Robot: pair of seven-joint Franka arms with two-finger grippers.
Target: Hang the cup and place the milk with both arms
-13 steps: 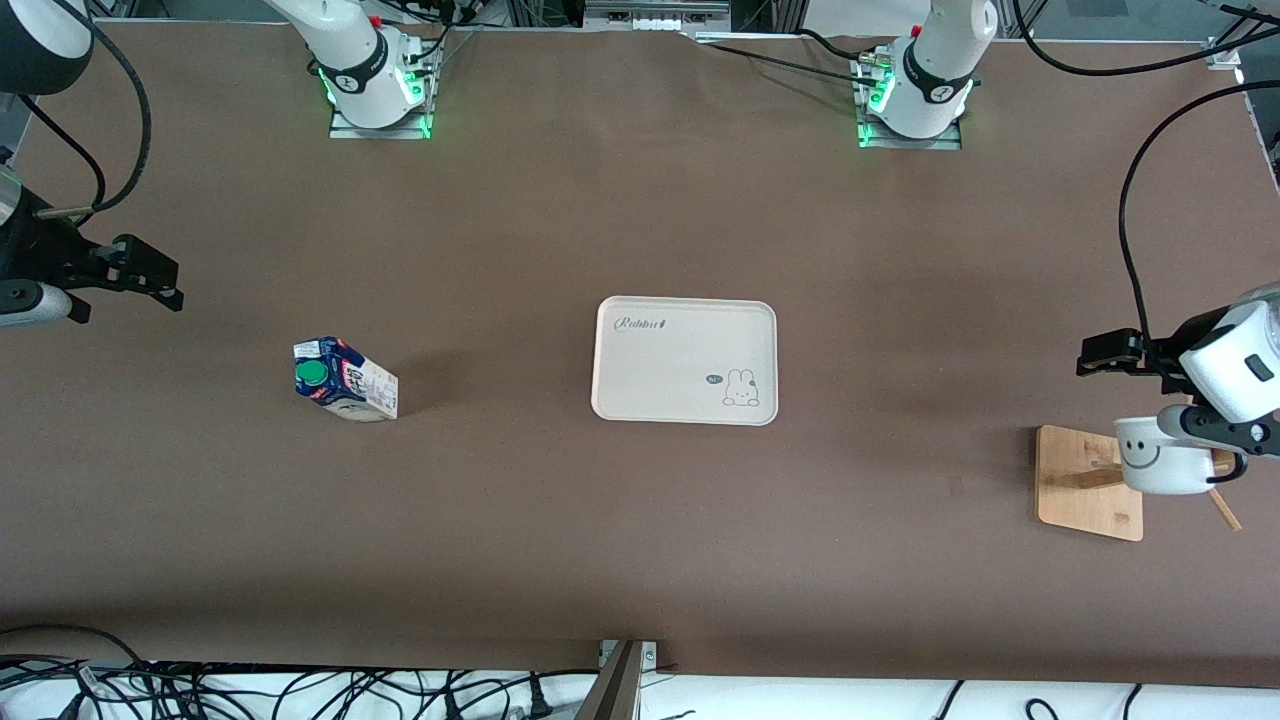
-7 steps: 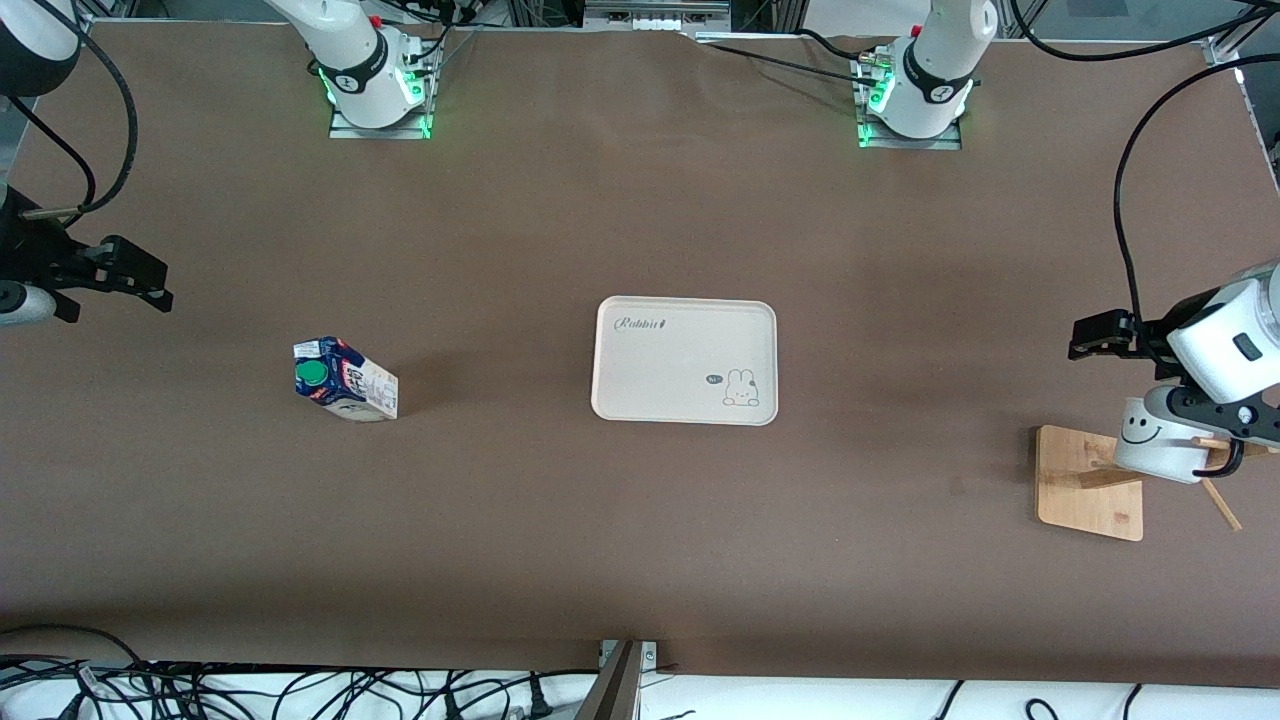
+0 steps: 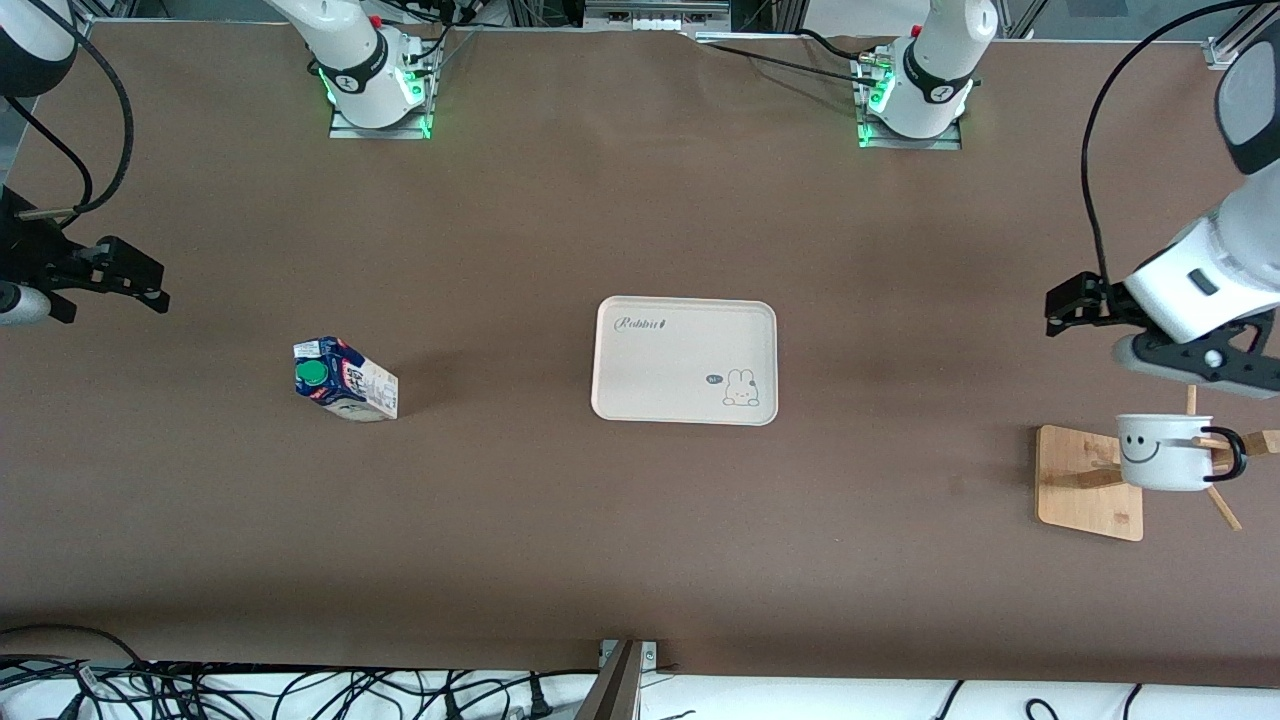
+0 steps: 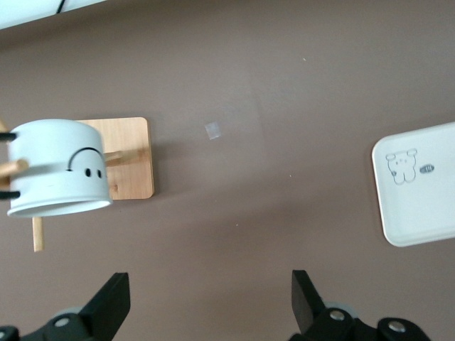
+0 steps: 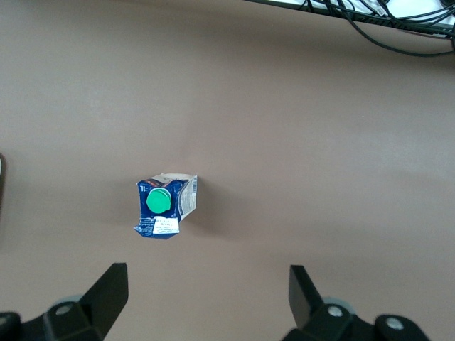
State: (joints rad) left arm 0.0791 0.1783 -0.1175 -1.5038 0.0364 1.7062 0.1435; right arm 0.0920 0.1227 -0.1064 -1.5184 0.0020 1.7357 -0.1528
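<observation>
The white cup (image 3: 1160,452) with its smiley face hangs by its black handle (image 3: 1230,455) on a peg of the wooden rack (image 3: 1085,482) toward the left arm's end of the table. My left gripper (image 3: 1068,308) is up in the air beside the rack, open and empty. In the left wrist view the cup (image 4: 60,177) lies off to one side of my gripper (image 4: 210,305). The milk (image 3: 345,380) stands on the table toward the right arm's end. My right gripper (image 3: 148,280) hovers open, apart from it. The right wrist view shows the milk (image 5: 165,206) ahead of my gripper (image 5: 206,302).
A cream tray (image 3: 640,400) with a rabbit print lies in the middle of the table between the milk and the rack, with nothing on it. The tray (image 4: 426,220) also shows in the left wrist view. Cables lie along the table's front edge.
My left gripper has lifted away from the cup, which swung and now hangs level and free on the peg. My right gripper shifted slightly toward the table's end.
</observation>
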